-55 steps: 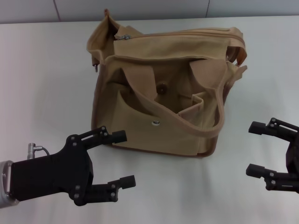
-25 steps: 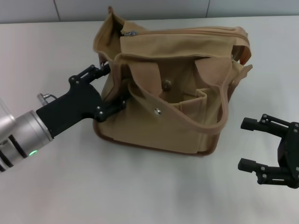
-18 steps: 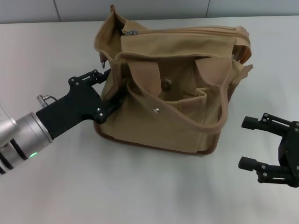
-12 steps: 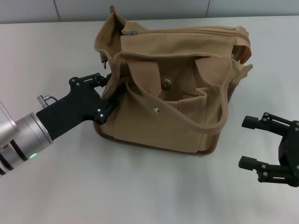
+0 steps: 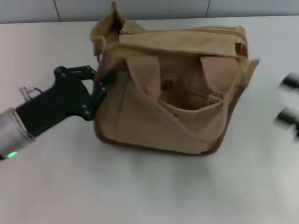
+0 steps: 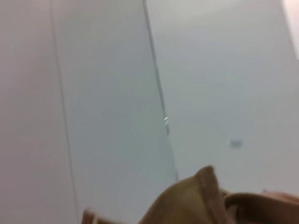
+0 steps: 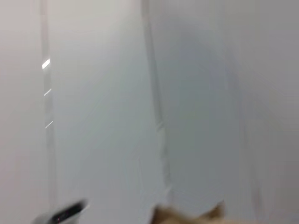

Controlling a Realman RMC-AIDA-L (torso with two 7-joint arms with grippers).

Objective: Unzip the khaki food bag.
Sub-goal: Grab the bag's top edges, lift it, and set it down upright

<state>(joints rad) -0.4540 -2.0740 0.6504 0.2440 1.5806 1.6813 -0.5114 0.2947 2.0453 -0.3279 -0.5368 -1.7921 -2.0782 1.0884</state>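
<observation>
Head view: the khaki food bag [image 5: 173, 88] is parked upright in the upper middle of the frame on the white table [image 5: 140, 191], long axis running left-right, pocket side facing the camera. The left gripper [image 5: 97, 83] is clamped on the bag's left end. The right gripper [image 5: 288, 105] is just a smear at the right edge, so its state can't be told.

Left wrist view: only a tan corner of the bag [image 6: 196, 200] is seen at the bottom.

Right wrist view: a tan scrap [image 7: 187, 215] is barely caught at the bottom edge.

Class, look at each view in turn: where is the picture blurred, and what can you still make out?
Head view: the right pincer is a motion smear; the khaki food bag and left pincer read softly. Left wrist view: hazy, bag fabric edge only. Right wrist view: streaked, almost featureless.
</observation>
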